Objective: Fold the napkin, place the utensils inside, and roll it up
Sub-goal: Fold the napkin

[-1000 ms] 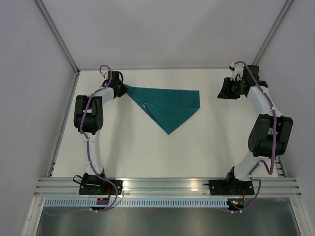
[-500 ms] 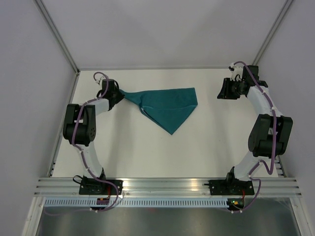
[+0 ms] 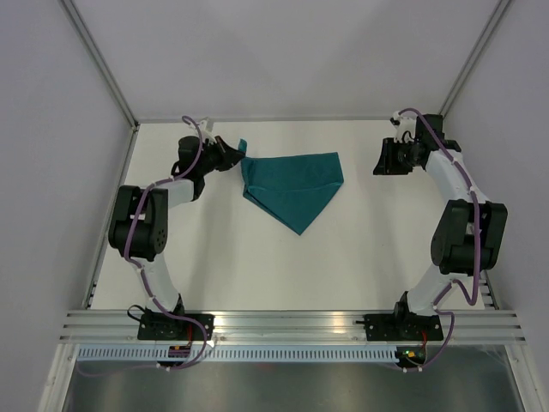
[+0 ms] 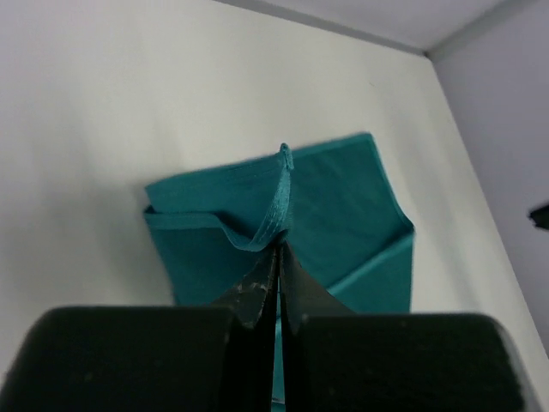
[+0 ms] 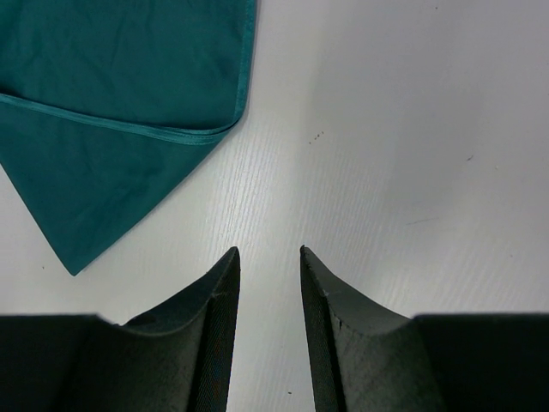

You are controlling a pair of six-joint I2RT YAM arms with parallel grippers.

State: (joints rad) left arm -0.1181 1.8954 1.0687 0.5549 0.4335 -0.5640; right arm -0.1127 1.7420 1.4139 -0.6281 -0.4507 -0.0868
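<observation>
Left wrist view: left hand (image 4: pixel 276 251) clamps a corner of the part-folded teal-green cloth napkin (image 4: pixel 343 202) just ahead; right hand (image 5: pixel 268 254) is narrowly parted, empty; filling and rolling seemingly remain.

A robotics laboratory test cell is indicated. A plain white worktop (image 3: pixel 257 266) is enclosed by bare pale walls (image 3: pixel 283 51) and slim metal corner posts (image 3: pixel 99 62). The left arm (image 3: pixel 141 225) and the right arm (image 3: pixel 467 233) are bolted to a ribbed aluminium rail (image 3: pixel 292 324) at the near edge, and purple cables (image 3: pixel 153 264) are routed along their links.
</observation>
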